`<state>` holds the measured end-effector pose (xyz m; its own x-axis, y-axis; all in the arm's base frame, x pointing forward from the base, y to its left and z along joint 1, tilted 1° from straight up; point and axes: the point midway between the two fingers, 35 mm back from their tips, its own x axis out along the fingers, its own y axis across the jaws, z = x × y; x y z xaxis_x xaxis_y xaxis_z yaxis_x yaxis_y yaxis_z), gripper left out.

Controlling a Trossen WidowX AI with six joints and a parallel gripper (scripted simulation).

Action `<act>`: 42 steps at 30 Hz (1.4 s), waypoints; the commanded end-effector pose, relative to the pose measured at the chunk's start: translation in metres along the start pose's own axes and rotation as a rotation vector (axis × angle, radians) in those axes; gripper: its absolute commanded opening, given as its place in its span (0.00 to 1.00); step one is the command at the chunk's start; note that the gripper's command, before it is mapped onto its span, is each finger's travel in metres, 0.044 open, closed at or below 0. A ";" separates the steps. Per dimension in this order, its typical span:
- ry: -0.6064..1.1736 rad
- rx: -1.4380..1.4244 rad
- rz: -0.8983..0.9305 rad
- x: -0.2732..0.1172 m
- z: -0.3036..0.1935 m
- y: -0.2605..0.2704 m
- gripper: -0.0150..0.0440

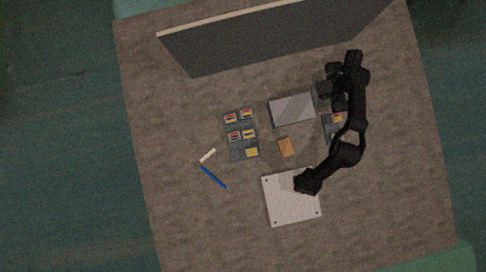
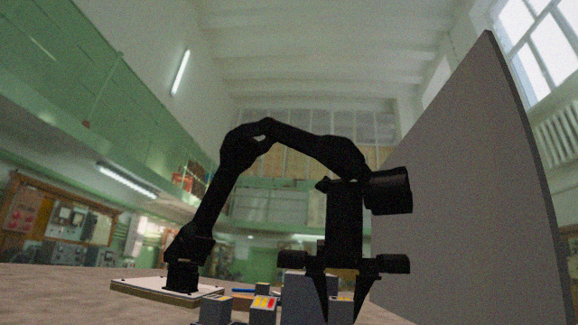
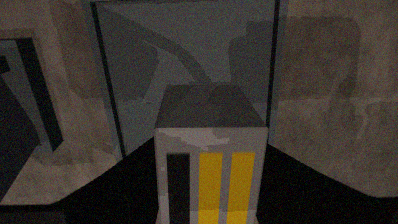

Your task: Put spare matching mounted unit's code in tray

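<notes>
Since the gripper (image 1: pixel 326 89) (image 2: pixel 341 318) (image 3: pixel 203 142) is pinching the striped block (image 2: pixel 340 309) (image 3: pixel 211 145) near lower right, dropping early could probably tip it.

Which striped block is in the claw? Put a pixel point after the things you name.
The one striped black, yellow, yellow (image 2: pixel 340 311) (image 3: pixel 210 185), shut between the fingers of the claw (image 2: pixel 340 316) over the tray (image 3: pixel 190 30). The other striped blocks stand outside the claw.

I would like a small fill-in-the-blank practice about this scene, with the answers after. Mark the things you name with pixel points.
The black gripper (image 1: pixel 325 89) (image 2: pixel 340 321) (image 3: pixel 203 142) grips a grey block (image 2: pixel 340 311) (image 3: pixel 210 107) with one black and two ____ stripes.
The flat orange rectangular block (image 1: pixel 286 147) lies on the ____.
The thin stick (image 1: pixel 214 177) beside the short white piece (image 1: pixel 207 154) is ____.

Missing words: yellow; table; blue
</notes>
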<state>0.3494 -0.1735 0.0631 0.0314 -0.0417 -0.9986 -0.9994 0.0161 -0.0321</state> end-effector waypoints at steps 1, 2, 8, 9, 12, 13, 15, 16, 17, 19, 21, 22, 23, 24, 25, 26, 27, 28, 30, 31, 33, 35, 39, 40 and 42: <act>-0.004 -0.007 0.003 0.004 0.001 0.002 0.25; -0.004 -0.007 0.003 0.005 0.001 0.002 0.25; -0.004 -0.007 0.003 0.009 0.002 0.003 0.25; -0.004 -0.007 0.003 0.010 0.002 0.003 0.25; -0.004 -0.007 0.003 0.012 0.002 0.003 0.25; -0.004 -0.007 0.003 0.012 0.002 0.003 0.25; -0.004 -0.007 0.003 0.013 0.002 0.004 0.25; -0.004 -0.007 0.003 0.014 0.002 0.004 0.25; -0.004 -0.007 0.003 0.015 0.002 0.004 0.25; -0.004 -0.007 0.003 0.016 0.002 0.004 0.25; 0.000 0.000 0.001 0.013 0.001 0.003 0.30; 0.000 0.000 0.001 0.013 0.001 0.003 0.34; 0.000 0.000 0.001 0.013 0.001 0.003 0.39; 0.000 0.000 0.001 0.013 0.001 0.003 0.43; 0.000 0.000 0.001 0.013 0.001 0.003 0.48; 0.000 0.000 0.001 0.013 0.001 0.003 0.52; 0.000 0.000 0.001 0.013 0.001 0.003 0.57; 0.000 0.000 0.001 0.013 0.001 0.003 0.61; 0.000 0.000 0.001 0.013 0.001 0.003 0.70; 0.000 0.000 0.001 0.013 0.001 0.003 0.74; 0.000 0.000 0.001 0.013 0.001 0.003 0.83; 0.000 0.000 0.001 0.013 0.001 0.003 0.92; 0.000 -0.001 0.001 0.003 0.001 0.002 1.00; -0.001 -0.001 0.001 -0.009 0.000 0.000 1.00; -0.002 -0.003 0.001 -0.040 0.000 -0.001 1.00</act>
<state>0.3443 -0.1709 0.0660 0.0034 -0.0281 -0.9996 -0.9999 0.0149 -0.0038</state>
